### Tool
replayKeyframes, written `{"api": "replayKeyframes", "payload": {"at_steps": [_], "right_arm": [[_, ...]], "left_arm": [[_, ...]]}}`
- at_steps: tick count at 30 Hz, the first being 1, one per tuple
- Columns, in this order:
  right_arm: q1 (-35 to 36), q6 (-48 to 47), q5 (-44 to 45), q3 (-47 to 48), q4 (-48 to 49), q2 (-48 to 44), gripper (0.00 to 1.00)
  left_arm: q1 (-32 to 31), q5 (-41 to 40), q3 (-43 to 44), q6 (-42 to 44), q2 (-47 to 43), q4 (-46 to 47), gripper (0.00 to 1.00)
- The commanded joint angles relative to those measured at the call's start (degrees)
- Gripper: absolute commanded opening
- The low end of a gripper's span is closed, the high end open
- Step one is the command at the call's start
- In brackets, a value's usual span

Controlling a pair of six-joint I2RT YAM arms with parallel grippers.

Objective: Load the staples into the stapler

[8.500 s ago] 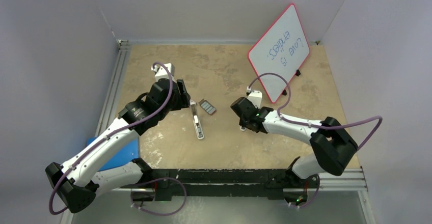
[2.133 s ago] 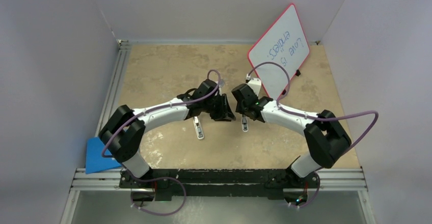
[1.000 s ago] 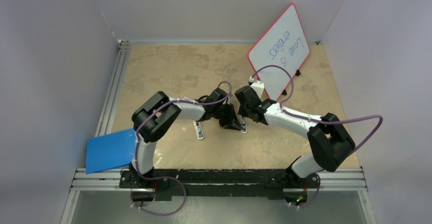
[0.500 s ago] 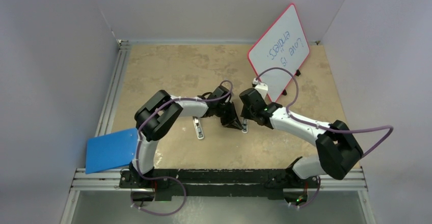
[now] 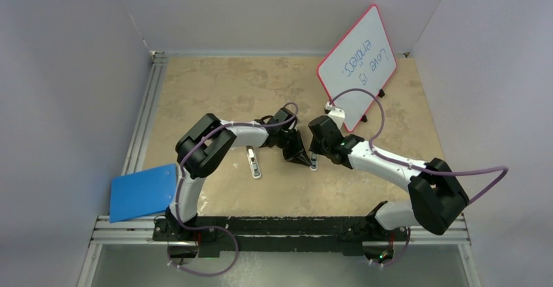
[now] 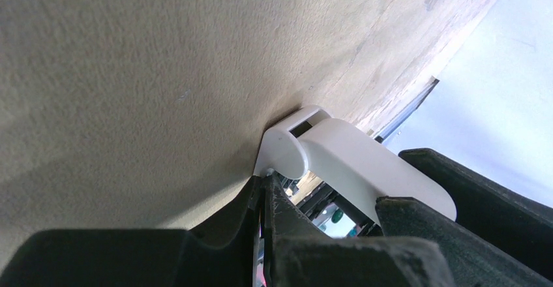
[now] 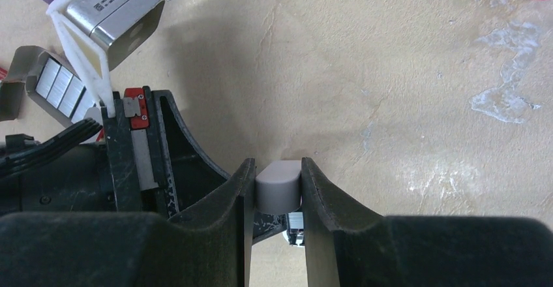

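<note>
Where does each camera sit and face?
Top external: above and behind the bases, facing down on the table; left arm and right arm show, meeting mid-table.
Left wrist: close to the tabletop, facing along the left gripper at a white rounded piece.
Right wrist: facing down past the right gripper, clamped on that piece.
Shared: both wrist views show the piece.

Left gripper [image 6: 266,189] has crossed from beside the stapler [image 5: 254,163] to meet the right gripper [image 7: 277,173], its closed jaws now tip-on against the stubby white piece [image 6: 352,163] clamped between the right jaws; blue sheet [image 5: 143,191] well behind the left jaws now uncovered.
</note>
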Motion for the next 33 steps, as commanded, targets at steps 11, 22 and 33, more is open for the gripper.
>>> {"api": "replayKeyframes", "payload": {"at_steps": [11,22,33], "right_arm": [[5.9,6.88,0.04,-0.06,-7.23,-1.07,0.08],[9.3,10.35,0.35,-2.68,-8.71,-1.14,0.07],[9.52,10.83,0.22,-3.22,-7.48,-0.45,0.21]], "left_arm": [[0.56,-1.56,4.27,0.78,3.5,1.19,0.01],[0.85,-1.03,4.46,1.27,3.79,1.31,0.0],[0.85,-0.5,3.92,1.68,3.47,1.66,0.0]]}}
